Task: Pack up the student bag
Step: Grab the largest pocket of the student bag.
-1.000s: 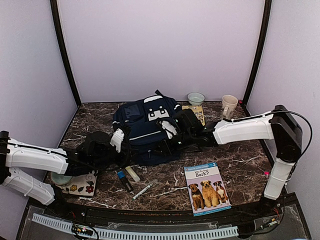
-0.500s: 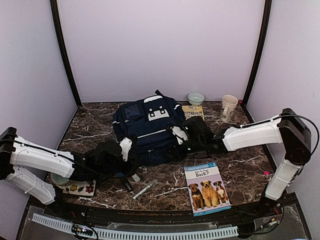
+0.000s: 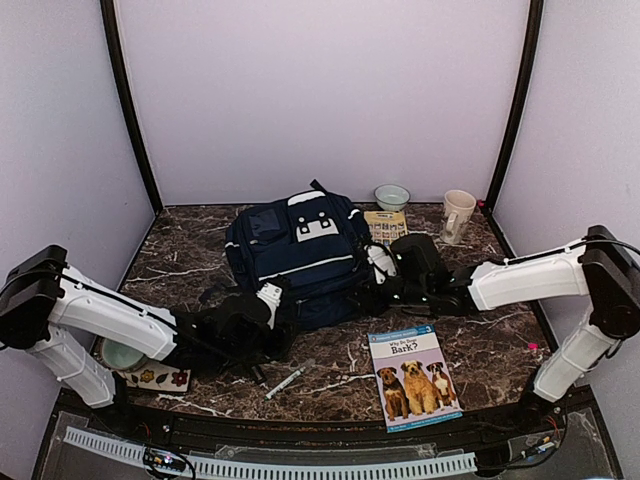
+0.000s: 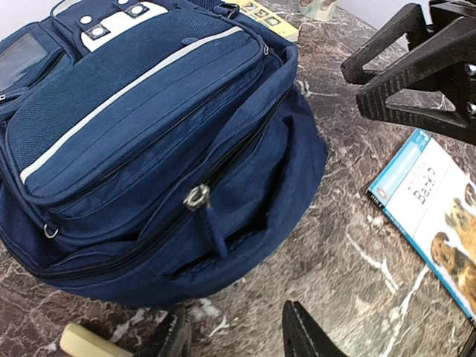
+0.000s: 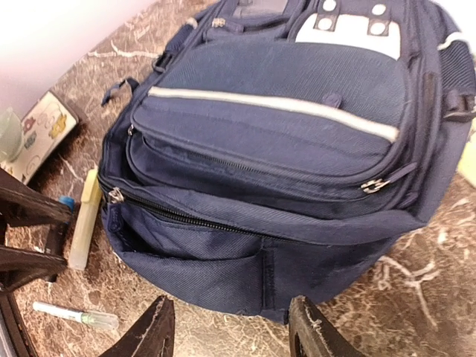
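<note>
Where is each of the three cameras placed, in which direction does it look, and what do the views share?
Top external: fixed high behind the bases, looking down at the table; left arm and right arm show.
Left wrist: low, facing the student bag at its near end; left end effector at bottom.
Right wrist: low, facing the same end from the other side; right end effector at bottom.
Shared: all show the bag; each wrist view catches the opposite end effector.

I see navy blue fabric backpack (image 3: pixel 300 250) mid-table; glossy paperback dog book (image 3: pixel 413 377) front-right of it, white pen (image 3: pixel 288 379) in front, pale ceramic bowl (image 3: pixel 392 196) & cream mug (image 3: pixel 458 213) behind-right, prob. a pale yellow highlighter (image 5: pixel 84 219) just beside its front-left edge.
</note>
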{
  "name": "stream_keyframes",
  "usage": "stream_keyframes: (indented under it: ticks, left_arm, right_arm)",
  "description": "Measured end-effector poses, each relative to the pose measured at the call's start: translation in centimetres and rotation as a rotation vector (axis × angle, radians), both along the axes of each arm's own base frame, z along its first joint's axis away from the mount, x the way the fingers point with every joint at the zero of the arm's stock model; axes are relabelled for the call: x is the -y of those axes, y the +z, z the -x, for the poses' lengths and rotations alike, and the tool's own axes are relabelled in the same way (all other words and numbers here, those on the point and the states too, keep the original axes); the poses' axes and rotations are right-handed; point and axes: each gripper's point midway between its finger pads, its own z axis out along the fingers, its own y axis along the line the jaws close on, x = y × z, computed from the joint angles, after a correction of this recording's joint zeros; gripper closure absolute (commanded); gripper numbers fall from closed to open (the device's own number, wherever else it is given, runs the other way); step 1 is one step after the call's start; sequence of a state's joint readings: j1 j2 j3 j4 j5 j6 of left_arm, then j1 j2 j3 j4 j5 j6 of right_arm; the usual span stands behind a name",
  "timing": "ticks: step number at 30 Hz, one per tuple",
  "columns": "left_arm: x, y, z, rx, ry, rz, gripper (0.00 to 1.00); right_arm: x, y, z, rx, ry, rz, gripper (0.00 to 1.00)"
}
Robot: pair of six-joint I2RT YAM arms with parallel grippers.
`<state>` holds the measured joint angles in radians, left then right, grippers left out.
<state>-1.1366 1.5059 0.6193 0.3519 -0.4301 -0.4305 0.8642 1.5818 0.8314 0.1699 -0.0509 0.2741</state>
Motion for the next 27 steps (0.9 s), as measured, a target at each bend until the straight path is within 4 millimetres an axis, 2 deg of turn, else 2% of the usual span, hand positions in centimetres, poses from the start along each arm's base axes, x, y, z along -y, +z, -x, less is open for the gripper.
stream_keyframes:
  ticks: [7,16,22,27]
  left_arm:
    - [1.9,0.8,-1.0,-0.006,0.040,0.039,0.57]
    - [2.5,1.0,-2.2,-0.005,0.111,0.031,0.61]
    - [2.7,0.0,-3.0,-0.019,0.167,-0.008,0.65]
    - [2.4,-1.6,-3.1,-0.037,0.190,-0.044,0.68]
  right_arm:
    - [0.8,1.9,-0.5,0.057,-0.032,-0.043,0.47]
    - [1.2,1.7,-0.2,0.058,-0.034,-0.044,0.47]
    - [1.2,1.7,-0.2,0.060,-0.034,-0.046,0.47]
    - [1.3,1.5,-0.1,0.058,-0.034,-0.042,0.47]
